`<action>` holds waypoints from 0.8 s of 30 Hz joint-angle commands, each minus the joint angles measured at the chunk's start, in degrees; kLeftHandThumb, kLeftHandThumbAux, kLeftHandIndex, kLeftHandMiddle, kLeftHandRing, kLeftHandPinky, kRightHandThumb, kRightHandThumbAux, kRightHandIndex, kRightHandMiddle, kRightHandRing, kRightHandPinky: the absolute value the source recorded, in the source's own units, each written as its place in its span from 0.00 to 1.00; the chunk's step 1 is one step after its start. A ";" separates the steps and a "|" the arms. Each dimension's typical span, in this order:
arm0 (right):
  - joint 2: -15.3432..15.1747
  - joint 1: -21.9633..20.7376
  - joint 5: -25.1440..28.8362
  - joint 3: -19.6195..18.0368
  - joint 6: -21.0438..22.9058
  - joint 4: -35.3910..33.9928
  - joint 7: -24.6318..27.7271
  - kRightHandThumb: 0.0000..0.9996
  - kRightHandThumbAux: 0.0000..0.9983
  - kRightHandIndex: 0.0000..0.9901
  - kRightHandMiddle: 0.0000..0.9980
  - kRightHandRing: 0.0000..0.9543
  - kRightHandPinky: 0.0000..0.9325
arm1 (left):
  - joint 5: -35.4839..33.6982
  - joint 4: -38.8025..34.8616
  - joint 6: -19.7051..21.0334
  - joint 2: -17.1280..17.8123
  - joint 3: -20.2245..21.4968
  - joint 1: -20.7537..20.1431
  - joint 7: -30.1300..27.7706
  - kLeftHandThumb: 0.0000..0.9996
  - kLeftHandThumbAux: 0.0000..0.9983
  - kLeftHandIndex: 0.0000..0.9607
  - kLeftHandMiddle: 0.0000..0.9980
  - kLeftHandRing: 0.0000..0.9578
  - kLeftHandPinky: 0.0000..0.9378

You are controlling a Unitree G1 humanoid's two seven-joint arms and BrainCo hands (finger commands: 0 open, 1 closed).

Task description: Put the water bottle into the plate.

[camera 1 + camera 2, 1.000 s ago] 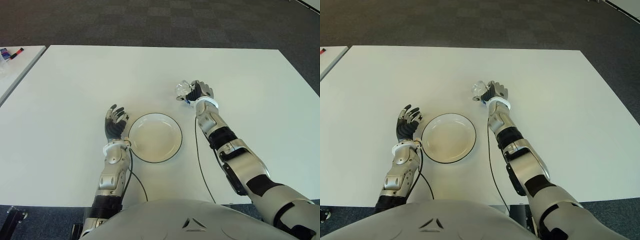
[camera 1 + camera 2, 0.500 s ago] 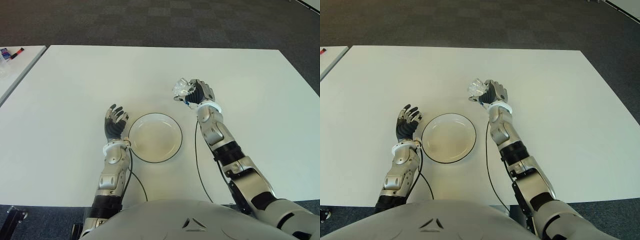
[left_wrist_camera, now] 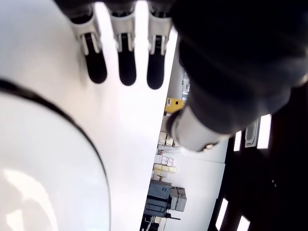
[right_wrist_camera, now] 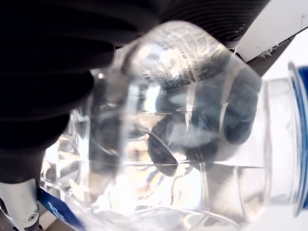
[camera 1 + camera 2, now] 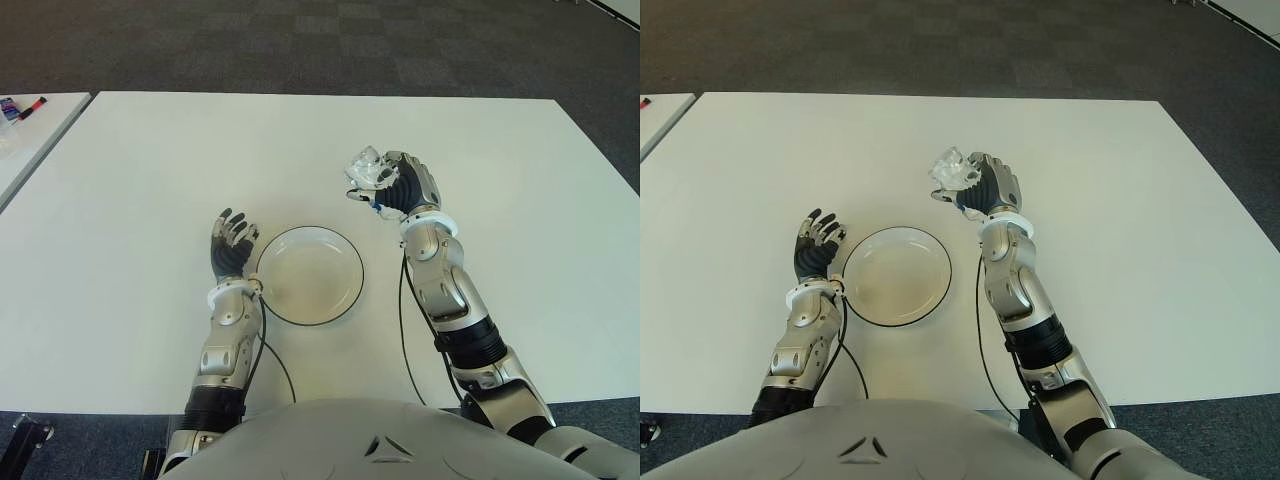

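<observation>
White table [image 5: 140,180] filling most of the frame, dark carpet [image 5: 300,45] along the top edge. Corner of a second white table [image 5: 30,125] at upper left, with small markers [image 5: 22,105] on it, too small to read.

Right arm [image 5: 450,300] reaching from lower right toward frame centre. Left arm [image 5: 225,350] coming up from the bottom, left of centre.

White plate [image 5: 311,275] with dark rim at centre, on the table, nothing in it. Thin black cables [image 5: 402,330] trailing from each wrist toward the bottom edge.

Right hand [image 5: 405,185] just above and right of the plate, clamped around a clear plastic water bottle [image 5: 365,172]. In the right wrist view, dark fingers [image 4: 53,62] wrapped over the crumpled clear bottle body, blue cap at the frame edge. Bottle up and right of the plate rim, not over the plate; lifted off the table.

Left hand [image 5: 231,248] just left of the plate, fingers extended and loosely spread, holding nothing; left wrist view shows fingertips [image 3: 127,72] straight above the tabletop beside the plate rim.
</observation>
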 commanded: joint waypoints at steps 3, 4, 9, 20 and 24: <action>0.17 1.09 -0.89 -0.51 -0.71 -2.56 0.17 0.86 0.67 0.42 0.54 0.92 0.92 | -0.69 1.59 -0.61 -5.79 0.19 -1.11 -0.24 0.39 0.87 0.14 0.21 0.20 0.23; 0.18 1.13 -0.95 -0.53 -0.76 -2.61 0.16 0.86 0.67 0.42 0.54 0.92 0.92 | -0.72 1.63 -0.65 -5.77 0.17 -1.12 -0.23 0.39 0.87 0.14 0.21 0.20 0.23; 0.01 1.23 -1.77 -0.55 -1.66 -1.80 -0.67 0.86 0.67 0.42 0.54 0.92 0.92 | -0.62 1.79 -0.83 -5.70 0.08 -1.13 -0.19 0.38 0.88 0.14 0.21 0.20 0.23; 0.67 3.23 -2.23 1.20 -3.67 -3.46 -0.22 0.86 0.67 0.42 0.54 0.92 0.92 | -0.57 2.65 -1.37 -5.60 0.10 -1.49 -0.29 0.38 0.88 0.15 0.22 0.20 0.22; 1.83 5.68 -3.40 4.51 -3.37 -6.84 1.16 0.86 0.67 0.41 0.54 0.92 0.92 | -0.61 3.03 -1.59 -5.60 0.15 -1.60 -0.34 0.39 0.88 0.15 0.22 0.21 0.24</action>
